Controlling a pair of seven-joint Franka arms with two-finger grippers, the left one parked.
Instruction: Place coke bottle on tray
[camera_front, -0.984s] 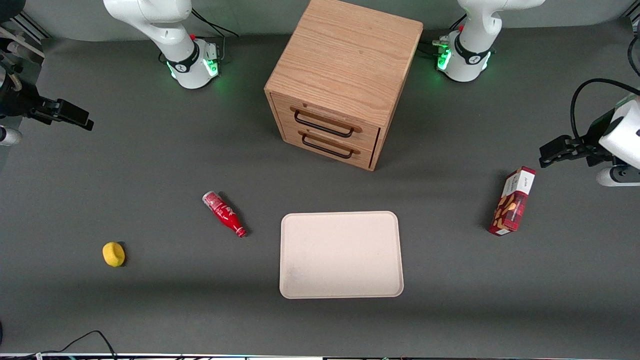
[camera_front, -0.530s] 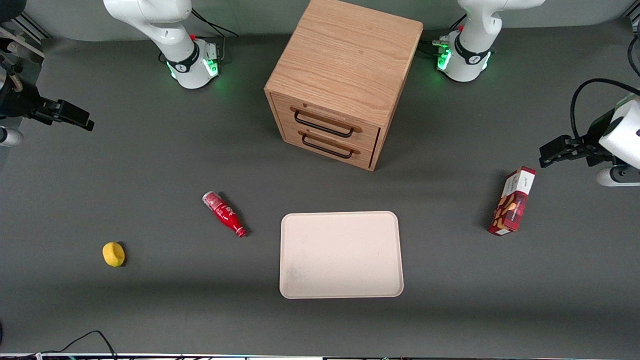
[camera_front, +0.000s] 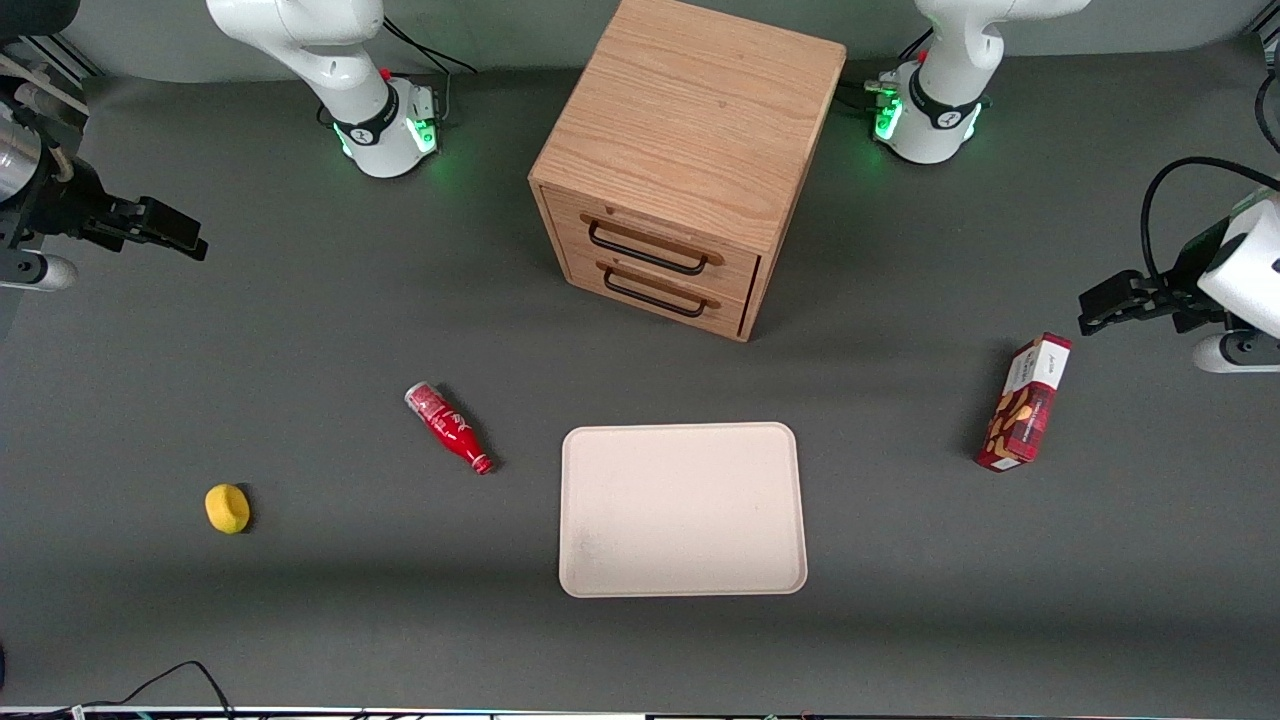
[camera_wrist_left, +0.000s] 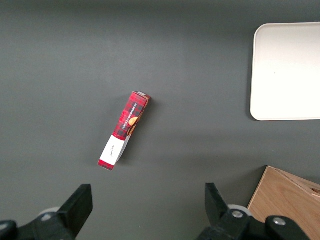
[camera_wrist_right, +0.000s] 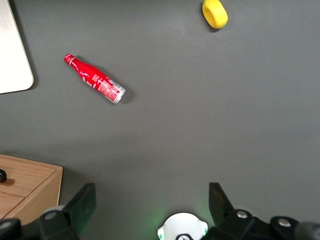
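Coke bottle (camera_front: 447, 427) — 1, lying beside 1 tray (camera_front: 683, 509) — hand (camera_wrist_right: 151, 202) well apart, fingers spread.

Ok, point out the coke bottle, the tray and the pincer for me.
coke bottle (camera_front: 448, 426): front view, red body.
tray (camera_front: 682, 509): front view, bare middle.
pincer (camera_wrist_right: 151, 205): right wrist view, open, gap between its fingertips, high above the table.

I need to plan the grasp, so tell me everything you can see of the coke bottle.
The coke bottle is small, slim and red with white lettering, a narrow neck, red cap and silver base; it looks like metal. It lies on its side on the grey table, cap pointing toward the tray but apart from it, with the yellow object farther off. Nothing touches it but the table. The gripper is open, high above the working arm's end of the table.
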